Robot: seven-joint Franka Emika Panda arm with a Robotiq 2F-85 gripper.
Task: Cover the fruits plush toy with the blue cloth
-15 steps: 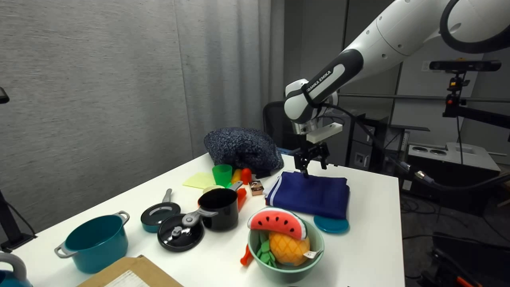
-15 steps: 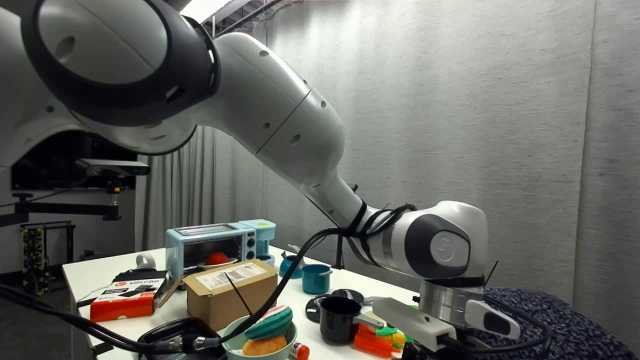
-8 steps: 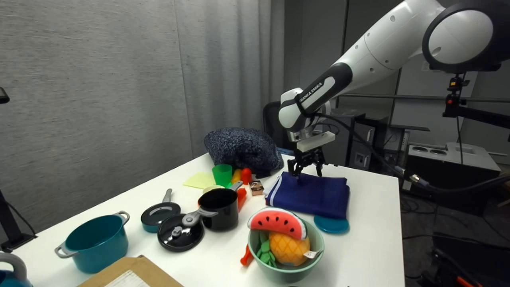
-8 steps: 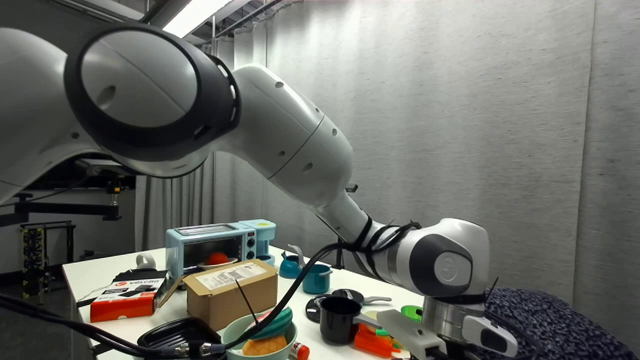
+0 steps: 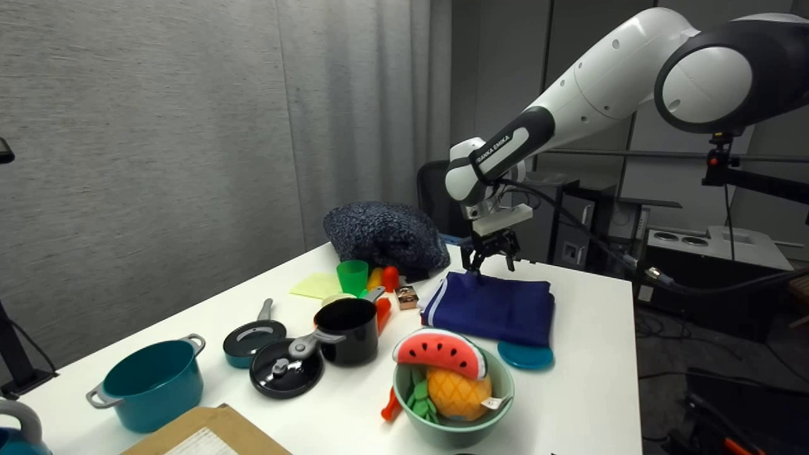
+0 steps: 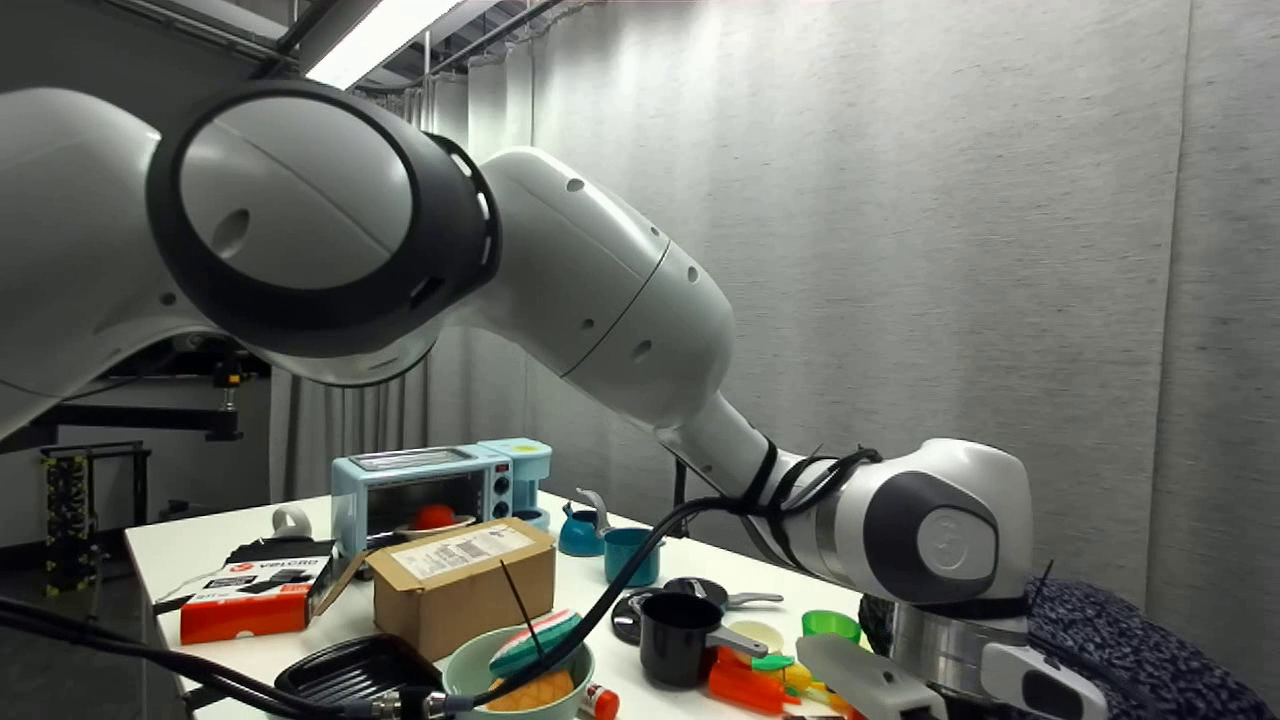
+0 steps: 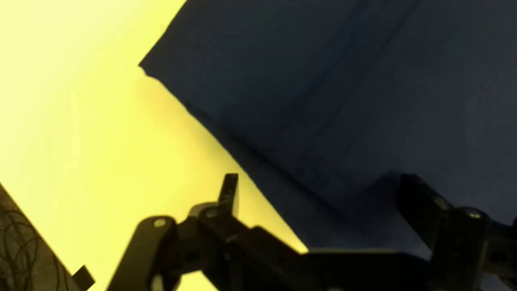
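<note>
Over one edge of the folded blue cloth [image 5: 492,308] on the bench [image 5: 591,335], my gripper [image 7: 319,180] stands wide, holding nothing. I judge this the grasping step: next, lower and pinch that edge, then cover the plush watermelon [image 5: 440,351] and pineapple [image 5: 458,395] in the bowl [image 5: 452,436].

The white table [image 5: 591,385] bears a blue cloth [image 5: 493,309], green bowl [image 5: 452,436] and black pot [image 5: 360,349].

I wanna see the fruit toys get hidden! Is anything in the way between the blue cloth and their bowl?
Nothing tall that I can see. A flat teal disc lies at the edge of the blue cloth, near the green bowl holding the fruit toys; it's probably low enough to clear.
</note>
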